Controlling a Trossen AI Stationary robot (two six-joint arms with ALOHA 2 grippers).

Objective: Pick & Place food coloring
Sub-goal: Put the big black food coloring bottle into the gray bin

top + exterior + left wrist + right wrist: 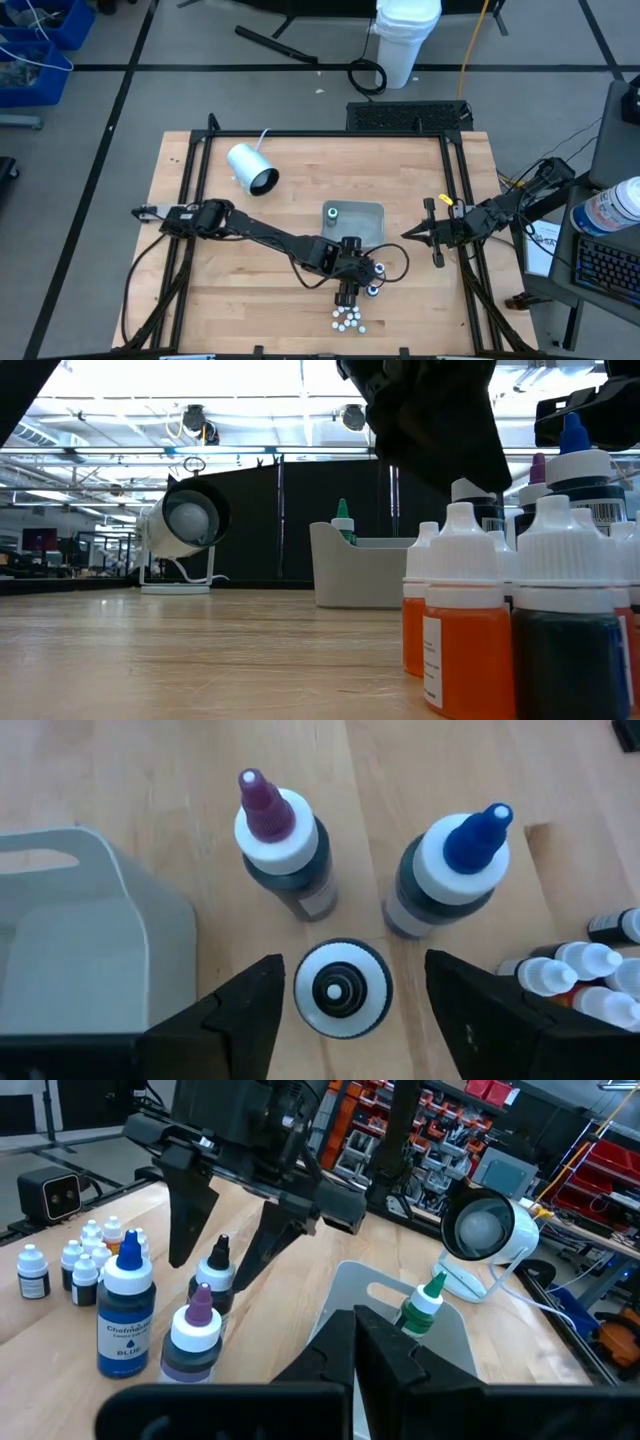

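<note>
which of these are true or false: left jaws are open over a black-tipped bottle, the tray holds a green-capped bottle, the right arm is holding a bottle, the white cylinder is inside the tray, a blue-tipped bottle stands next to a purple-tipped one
1. The left gripper has its jaws open on either side of a black-tipped bottle. True.
2. The grey tray holds a green-capped bottle. True.
3. The right gripper is holding a bottle. False: it holds nothing, jaws shut, waiting at the table's right side beyond the tray.
4. The white cylinder lies inside the tray. False: it lies on the table, apart from the tray.
5. A blue-tipped bottle stands upright beside a purple-tipped bottle. True.
</note>
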